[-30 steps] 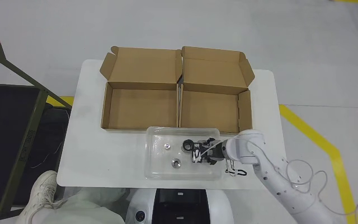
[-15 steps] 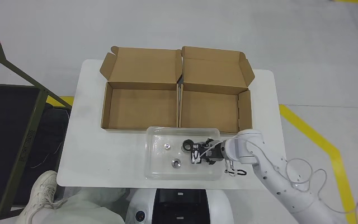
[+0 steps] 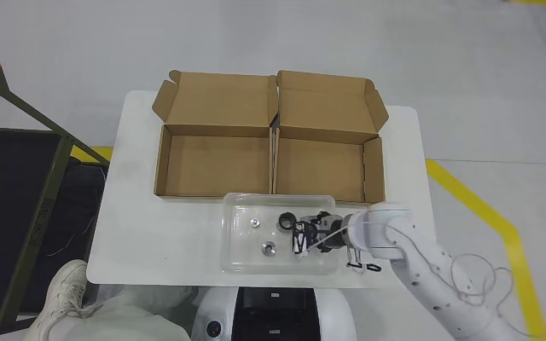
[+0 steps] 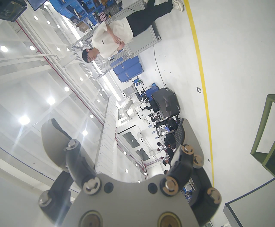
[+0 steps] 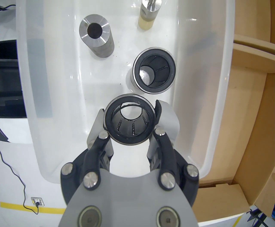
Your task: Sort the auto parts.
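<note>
A clear plastic tray (image 3: pixel 232 256) stands at the table's front. Over it, my right gripper (image 5: pixel 130 116) (image 3: pixel 299 239) is shut on a black-rimmed linear bearing (image 5: pixel 130 119), one finger on each side. A second bearing (image 5: pixel 153 69) (image 3: pixel 286 222) stands upright just beyond it on the tray floor. A steel sleeve (image 5: pixel 96 35) (image 3: pixel 268 249) and a small steel pin on a pale base (image 5: pixel 148 13) (image 3: pixel 253 222) stand farther along the tray. My left gripper (image 4: pixel 117 126) points out at the room, open, nothing between its fingers.
Two open cardboard boxes stand side by side behind the tray, the left box (image 3: pixel 213 166) and the right box (image 3: pixel 320 170), their lids folded back. A small black object (image 3: pixel 363 262) hangs from my right arm's wrist by the tray's right end.
The right arm's wrist has shifted slightly toward the table's front, and the gripper with the bearing has moved a little with it. The other parts in the tray stayed put.
</note>
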You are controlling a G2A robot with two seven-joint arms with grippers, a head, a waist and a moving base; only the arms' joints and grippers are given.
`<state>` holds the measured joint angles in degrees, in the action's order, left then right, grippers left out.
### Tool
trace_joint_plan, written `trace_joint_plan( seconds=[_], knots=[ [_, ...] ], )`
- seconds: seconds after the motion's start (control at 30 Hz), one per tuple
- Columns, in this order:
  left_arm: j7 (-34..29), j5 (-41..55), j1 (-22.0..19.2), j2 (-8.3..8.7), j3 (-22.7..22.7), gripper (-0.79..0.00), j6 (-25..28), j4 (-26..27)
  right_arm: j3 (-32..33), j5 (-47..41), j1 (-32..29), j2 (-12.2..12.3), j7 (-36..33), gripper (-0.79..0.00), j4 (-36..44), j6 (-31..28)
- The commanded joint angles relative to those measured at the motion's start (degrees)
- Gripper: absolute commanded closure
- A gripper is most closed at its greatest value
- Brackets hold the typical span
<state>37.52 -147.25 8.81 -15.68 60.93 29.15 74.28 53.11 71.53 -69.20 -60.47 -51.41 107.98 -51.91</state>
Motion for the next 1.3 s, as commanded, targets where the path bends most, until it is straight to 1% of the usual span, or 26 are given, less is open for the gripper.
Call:
trace_joint_plan(
  seconds=[0.0,0.13,0.4,0.5,0.6,0.87,1.03,1.27],
  knots=[
    [0.0,0.0,0.0,0.0,0.0,-0.785,0.0,0.0,0.6,-0.1,-0.7,0.3,-0.1,0.0,1.3,0.4],
    [0.0,0.0,0.0,0.0,0.0,-0.785,0.0,0.0,2.4,0.0,-1.9,0.9,0.3,0.0,4.2,1.2],
    [0.0,0.0,0.0,0.0,0.0,-0.785,0.0,0.0,5.2,0.7,-3.5,1.7,3.6,0.0,8.2,1.9],
    [0.0,0.0,0.0,0.0,0.0,-0.785,0.0,0.0,5.9,0.9,-3.7,1.9,5.5,0.0,9.1,2.3],
    [0.0,0.0,0.0,0.0,0.0,-0.785,0.0,0.0,7.0,0.9,-4.1,2.0,9.0,0.0,9.9,3.4],
    [0.0,0.0,0.0,0.0,0.0,-0.785,0.0,0.0,10.8,2.4,-5.6,2.4,21.6,0.0,11.6,5.7],
    [0.0,0.0,0.0,0.0,0.0,-0.785,0.0,0.0,14.7,5.0,-8.8,2.7,32.2,0.0,13.7,9.4],
    [0.0,0.0,0.0,0.0,0.0,-0.785,0.0,0.0,18.7,8.0,-12.4,3.1,47.3,0.0,14.7,11.8]
  ],
)
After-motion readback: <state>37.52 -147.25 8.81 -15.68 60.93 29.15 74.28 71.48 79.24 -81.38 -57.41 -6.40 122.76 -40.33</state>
